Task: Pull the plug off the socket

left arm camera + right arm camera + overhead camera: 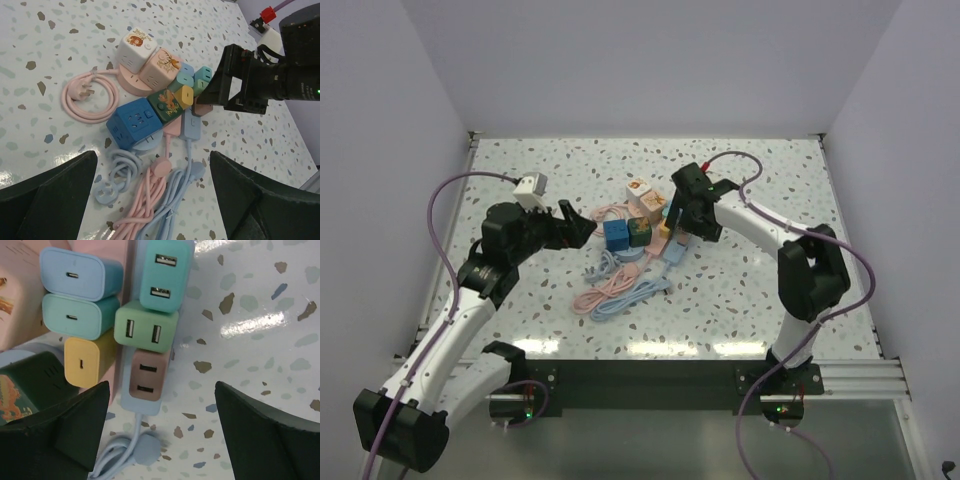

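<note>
R gripper fingers spread wide, empty, over brown USB charger on pale-blue power strip. L gripper spread too, empty, near blue cube socket.

We count four plastic cube sockets: white cube, cream-pink cube, dark blue cube, dark green cube. We count six small chargers. Three are single-port: pale blue charger, mint charger, yellow charger. Three are twin-port: teal charger, light green charger, brown charger. We count two power strips, pink strip and pale blue strip. We count four cords: two pink cords and two pale blue cords.
</note>
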Available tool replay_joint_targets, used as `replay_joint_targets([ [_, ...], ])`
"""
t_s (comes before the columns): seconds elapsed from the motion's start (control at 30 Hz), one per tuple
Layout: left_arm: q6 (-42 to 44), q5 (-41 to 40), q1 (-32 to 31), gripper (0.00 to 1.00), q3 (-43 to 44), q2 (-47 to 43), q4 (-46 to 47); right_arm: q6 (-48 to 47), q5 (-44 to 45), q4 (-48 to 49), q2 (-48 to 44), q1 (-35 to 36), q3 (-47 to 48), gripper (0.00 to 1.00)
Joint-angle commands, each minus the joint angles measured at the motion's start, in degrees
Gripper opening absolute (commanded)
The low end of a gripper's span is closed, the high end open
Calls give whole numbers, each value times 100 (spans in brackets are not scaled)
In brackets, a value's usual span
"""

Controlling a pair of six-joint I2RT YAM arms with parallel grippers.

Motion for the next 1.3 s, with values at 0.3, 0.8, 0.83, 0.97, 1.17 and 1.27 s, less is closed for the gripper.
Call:
replay_joint_targets([
  [0.3, 52, 15, -46, 100, -77, -8, -156, 382, 234, 110, 808, 79, 438, 66],
  [0.8, 377, 138, -1053, 100, 169, 642, -315, -145, -170, 533, -131, 70, -844, 10],
  [0.83, 369, -1, -1187, 100, 195, 834, -306, -198, -275, 550, -227, 79, -932, 8],
  [0.97, 211, -275, -1759, 100, 274, 1187, -139, -522, -838, 454, -641, 79, -1397, 1],
  [1.17, 52, -328, -2356, 100, 257, 1829, 247, -866, -1375, 374, -1449, 193, -2267, 10],
  [1.27, -35, -398, -2664, 100, 204, 2084, 511, -936, -1480, 480, -1748, 193, -2523, 29],
])
